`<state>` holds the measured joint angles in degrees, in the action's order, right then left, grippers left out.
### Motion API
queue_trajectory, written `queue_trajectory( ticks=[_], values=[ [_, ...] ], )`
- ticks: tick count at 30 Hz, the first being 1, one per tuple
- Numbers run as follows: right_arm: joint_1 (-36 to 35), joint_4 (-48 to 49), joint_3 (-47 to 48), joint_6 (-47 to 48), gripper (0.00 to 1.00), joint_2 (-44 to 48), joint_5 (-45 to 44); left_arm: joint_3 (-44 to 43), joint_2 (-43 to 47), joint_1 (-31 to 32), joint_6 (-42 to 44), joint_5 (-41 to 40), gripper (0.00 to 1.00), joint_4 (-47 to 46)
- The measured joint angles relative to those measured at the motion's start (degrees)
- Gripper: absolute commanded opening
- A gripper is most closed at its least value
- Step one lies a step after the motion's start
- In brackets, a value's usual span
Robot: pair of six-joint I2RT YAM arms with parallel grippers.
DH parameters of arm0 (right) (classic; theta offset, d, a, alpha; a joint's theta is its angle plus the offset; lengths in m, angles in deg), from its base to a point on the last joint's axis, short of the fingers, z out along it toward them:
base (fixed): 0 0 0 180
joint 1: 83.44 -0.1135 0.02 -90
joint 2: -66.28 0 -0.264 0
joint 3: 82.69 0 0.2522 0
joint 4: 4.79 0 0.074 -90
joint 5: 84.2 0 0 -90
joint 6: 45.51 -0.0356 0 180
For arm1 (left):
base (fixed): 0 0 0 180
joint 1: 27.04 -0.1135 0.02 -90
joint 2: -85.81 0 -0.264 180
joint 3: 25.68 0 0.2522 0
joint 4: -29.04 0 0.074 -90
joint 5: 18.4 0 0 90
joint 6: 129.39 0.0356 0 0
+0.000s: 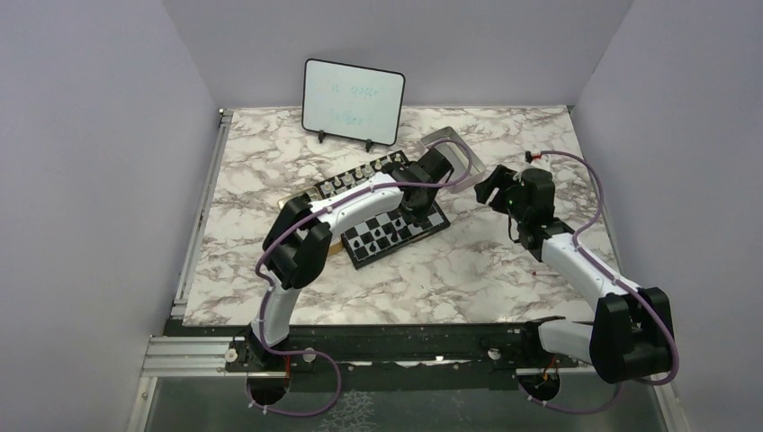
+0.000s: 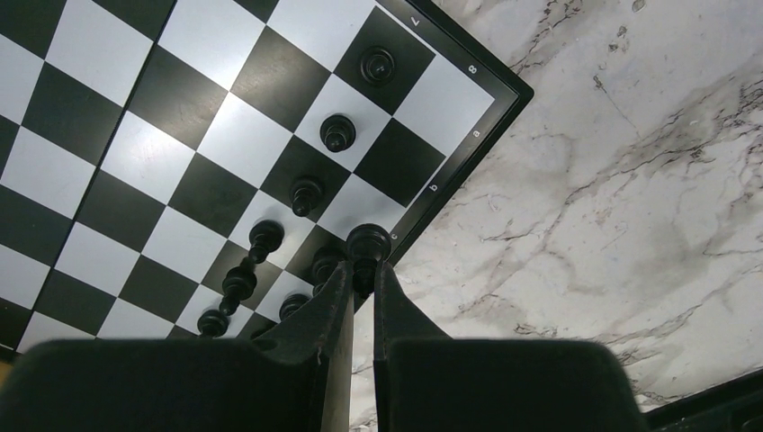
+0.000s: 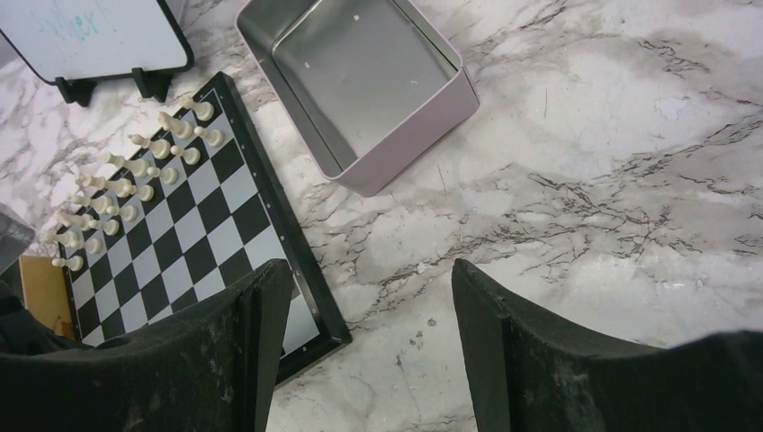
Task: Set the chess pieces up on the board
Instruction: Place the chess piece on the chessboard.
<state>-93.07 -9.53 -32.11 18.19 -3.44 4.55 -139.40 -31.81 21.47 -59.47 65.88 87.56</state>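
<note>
While pinching a black chess piece [image 2: 368, 243] at the board's [image 2: 463, 162] rim in left fingers [image 2: 333, 306], best lowered straight, clear of neighbouring pieces [image 2: 325, 263]; right fingers [image 3: 256, 324] wide, beside the board.

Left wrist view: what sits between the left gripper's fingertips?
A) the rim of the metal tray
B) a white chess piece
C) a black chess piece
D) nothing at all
C: the left gripper is closed on a black chess piece at the rim of the board.
</note>
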Motion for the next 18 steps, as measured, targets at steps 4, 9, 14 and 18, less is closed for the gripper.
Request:
queue_trajectory(
  ticks=[4,9,14,18],
  values=[
    [0.00,0.39,-0.55,-0.26,0.71,0.68,0.09,-0.48,-0.79,0.04,0.46,-0.20,0.11,0.22],
    [0.00,0.39,-0.70,-0.28,0.70,0.92,0.11,-0.63,-1.70,0.33,1.01,-0.42,0.11,0.52],
    [0.00,0.39,-0.92,-0.28,0.71,1.40,0.13,-0.70,-2.47,0.46,1.14,-0.70,0.11,0.74],
    [0.00,0.52,-1.25,-0.28,0.70,2.10,0.15,-0.87,-3.02,0.48,1.16,-1.25,0.11,0.81]
  ],
)
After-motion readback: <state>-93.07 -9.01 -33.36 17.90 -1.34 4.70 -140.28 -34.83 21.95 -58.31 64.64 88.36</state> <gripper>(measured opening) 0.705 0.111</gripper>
